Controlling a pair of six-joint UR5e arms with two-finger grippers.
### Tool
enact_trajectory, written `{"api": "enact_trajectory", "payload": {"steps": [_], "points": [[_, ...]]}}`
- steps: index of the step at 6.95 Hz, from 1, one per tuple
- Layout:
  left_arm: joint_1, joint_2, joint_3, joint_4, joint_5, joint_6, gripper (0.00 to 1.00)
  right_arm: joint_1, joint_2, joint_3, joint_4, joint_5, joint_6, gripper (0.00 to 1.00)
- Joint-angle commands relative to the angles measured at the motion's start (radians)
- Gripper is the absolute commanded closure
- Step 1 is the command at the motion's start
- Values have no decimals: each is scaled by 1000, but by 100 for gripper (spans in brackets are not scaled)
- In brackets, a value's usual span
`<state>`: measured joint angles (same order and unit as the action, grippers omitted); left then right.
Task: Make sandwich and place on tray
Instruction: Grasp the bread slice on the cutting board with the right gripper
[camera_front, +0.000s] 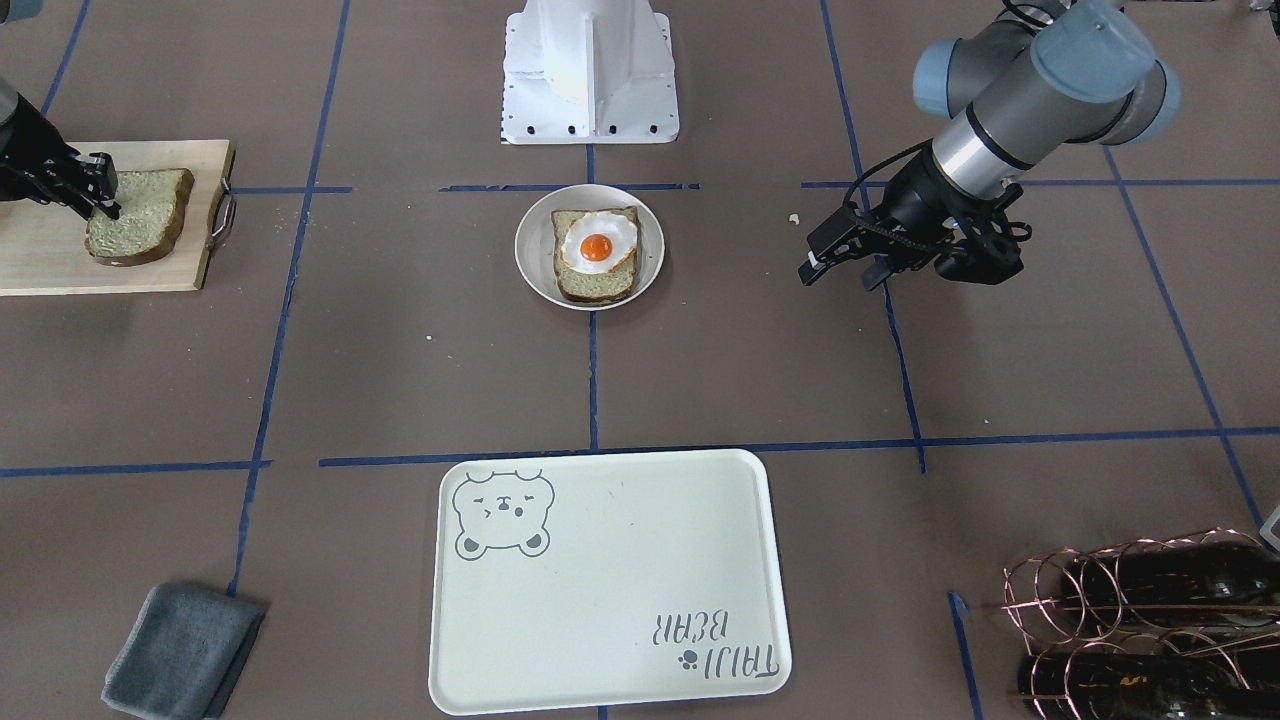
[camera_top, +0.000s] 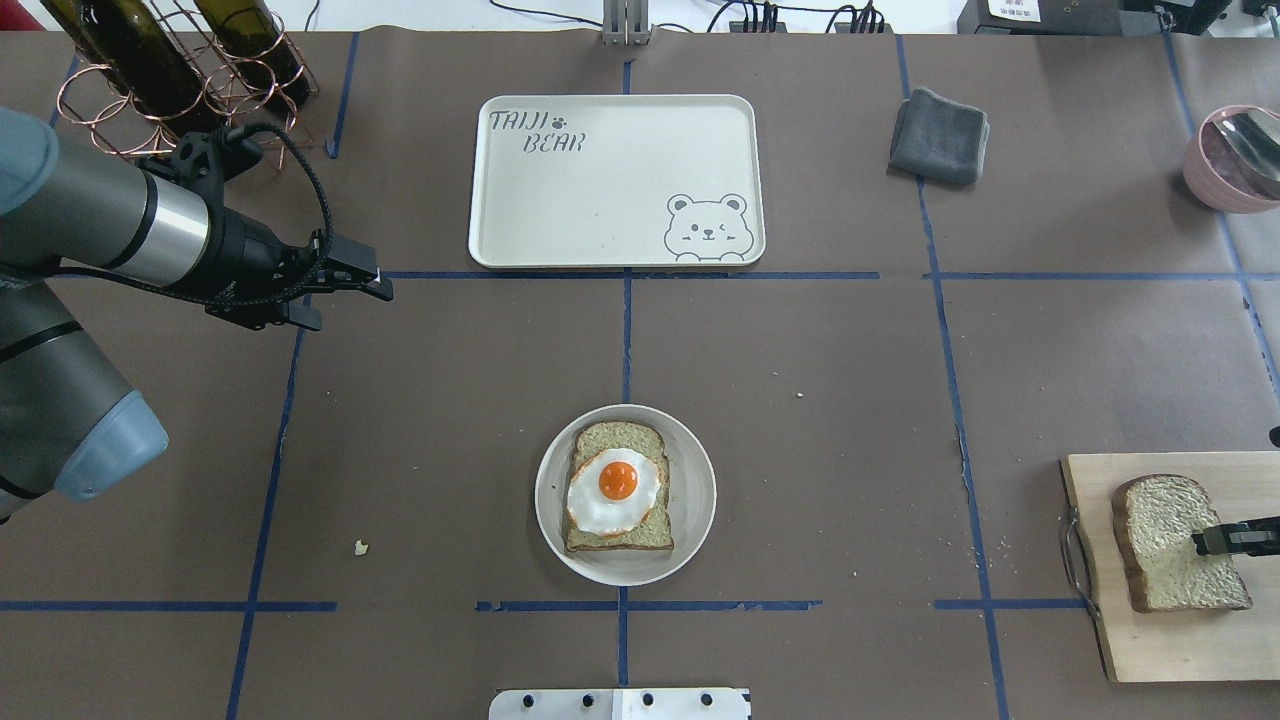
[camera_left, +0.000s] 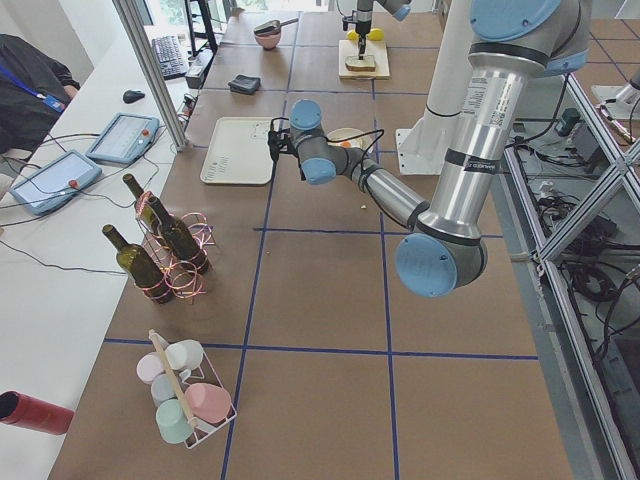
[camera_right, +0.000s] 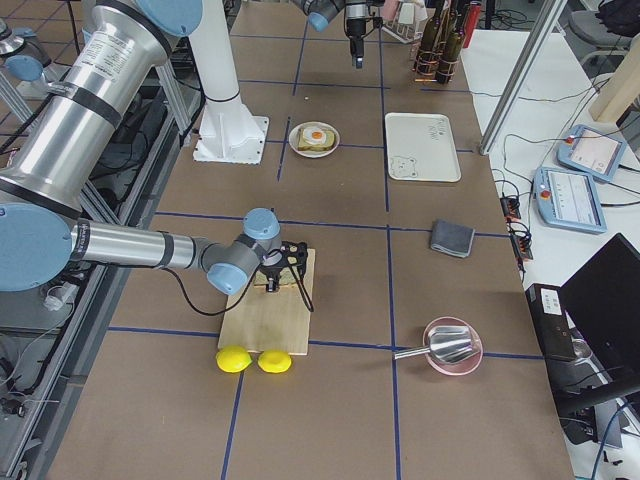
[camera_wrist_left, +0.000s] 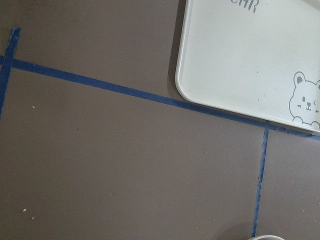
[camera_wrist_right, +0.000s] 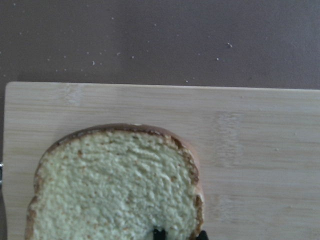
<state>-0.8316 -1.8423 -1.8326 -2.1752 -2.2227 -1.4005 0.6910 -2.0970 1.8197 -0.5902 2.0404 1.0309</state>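
Note:
One bread slice (camera_front: 595, 288) topped with the fried egg (camera_front: 597, 245) lies on a small round white plate (camera_front: 530, 255) at mid-table; the egg also shows in the overhead view (camera_top: 617, 482). The second bread slice (camera_top: 1165, 560) lies on a wooden cutting board (camera_top: 1160, 640). My right gripper (camera_top: 1215, 540) has its fingers closed on this slice's crust edge; the wrist view shows the slice (camera_wrist_right: 115, 190) at the lower left of the frame. The cream bear tray (camera_top: 600, 200) holds nothing. My left gripper (camera_top: 350, 305) hovers open and empty, left of the tray.
A grey cloth (camera_top: 938, 135) lies right of the tray. A copper rack with wine bottles (camera_top: 170, 70) stands behind my left arm. A pink bowl with a spoon (camera_top: 1230, 160) sits at the far right. Two lemons (camera_right: 253, 360) lie beside the board.

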Motion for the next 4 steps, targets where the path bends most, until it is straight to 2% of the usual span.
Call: {"api": "enact_trajectory", "payload": {"steps": [1, 3, 4], "points": [[-3, 2, -4, 0, 0, 0, 0, -1, 2, 3, 3, 3, -2, 100], [-4, 2, -4, 0, 0, 0, 0, 4, 2, 16, 29, 12, -2, 100], [-3, 2, -4, 0, 5, 0, 0, 10, 2, 21, 79, 20, 0, 100]]}}
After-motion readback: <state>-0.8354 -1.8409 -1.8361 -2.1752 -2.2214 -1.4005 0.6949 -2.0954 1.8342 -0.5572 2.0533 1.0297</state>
